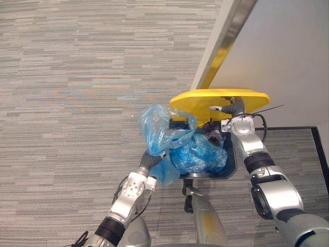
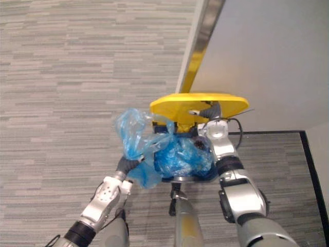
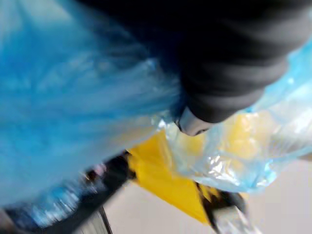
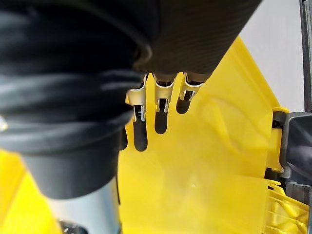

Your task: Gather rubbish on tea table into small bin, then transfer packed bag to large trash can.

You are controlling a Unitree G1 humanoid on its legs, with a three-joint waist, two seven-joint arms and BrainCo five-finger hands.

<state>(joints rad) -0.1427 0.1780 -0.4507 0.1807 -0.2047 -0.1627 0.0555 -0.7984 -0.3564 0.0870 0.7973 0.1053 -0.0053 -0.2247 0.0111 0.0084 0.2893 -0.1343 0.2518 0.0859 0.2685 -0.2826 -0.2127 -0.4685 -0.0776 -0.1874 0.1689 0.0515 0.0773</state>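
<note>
Both hands are at the can (image 1: 234,165). The left hand (image 3: 234,73), its grip hidden, has the bag (image 1: 159,126) over the left rim; the right hand (image 4: 162,95), fingers straight, props the lid (image 1: 205,100).

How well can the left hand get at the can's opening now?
Probably yes: the right hand props the yellow lid up, leaving the can open, and the left hand is at its rim with the blue bag partly inside.
</note>
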